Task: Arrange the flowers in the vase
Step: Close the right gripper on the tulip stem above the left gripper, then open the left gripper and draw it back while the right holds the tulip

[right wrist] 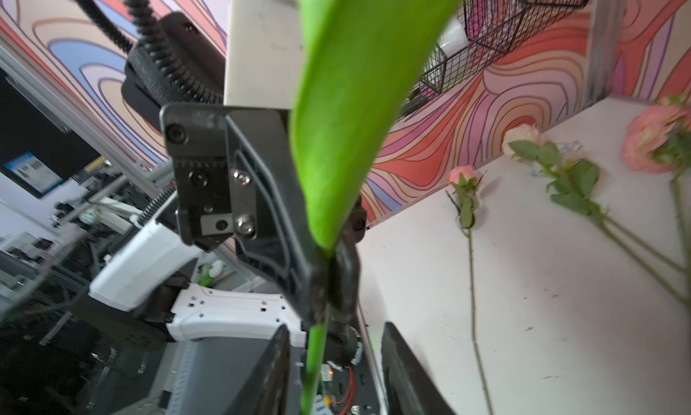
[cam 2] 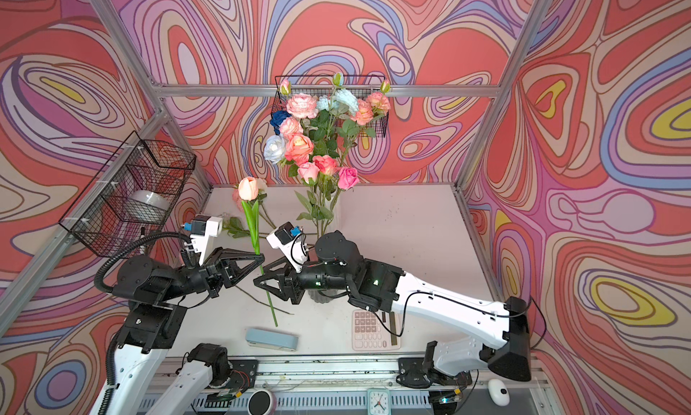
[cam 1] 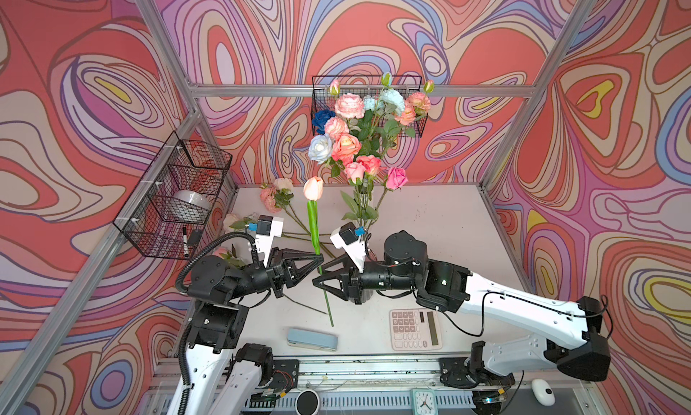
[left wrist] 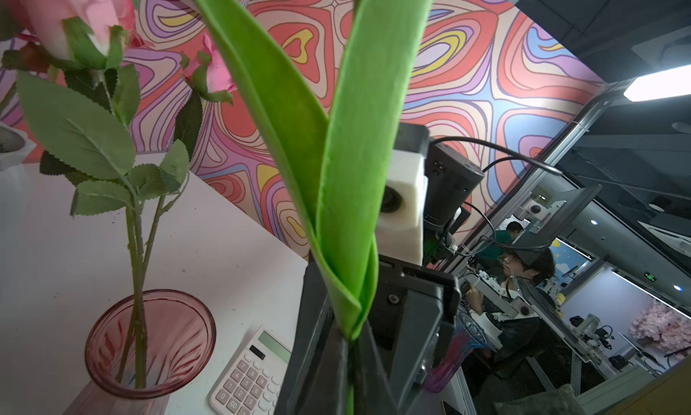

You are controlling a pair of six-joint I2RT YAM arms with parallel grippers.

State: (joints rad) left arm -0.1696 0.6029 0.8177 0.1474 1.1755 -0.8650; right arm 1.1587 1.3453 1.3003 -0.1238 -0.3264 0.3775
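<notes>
table (cam 1: 430,222): calculator (cam 1: 415,329), loose flowers (cam 1: 275,198), perhaps stapler (cam 1: 312,339)

Left gripper (cam 1: 320,257) clamped; right gripper (cam 1: 318,277) — jaws apart

Walls (cam 1: 374,28) are a full-on swirl print: coral red, lilac, blue, cream and bits of yellow, all outlined dark. Worktop (cam 1: 441,222) is plain white with a few dark specks. Tulip (cam 1: 313,222) has a peach head and really bright green stem and leaves. Flowers (cam 1: 349,106) are pinks, peach, cream, pale blue and one deep blue, with darker green leaves. Vase (left wrist: 187,342) is ribbed pink glass. Left hand (cam 1: 319,258) and right hand (cam 1: 316,280) are both black, arms (cam 1: 523,304) white and black. Baskets (cam 1: 175,196) black wire, calculator (cam 1: 415,329) pale pink, stapler (cam 1: 312,339) dusty blue, mouse (cam 1: 543,391) white
</notes>
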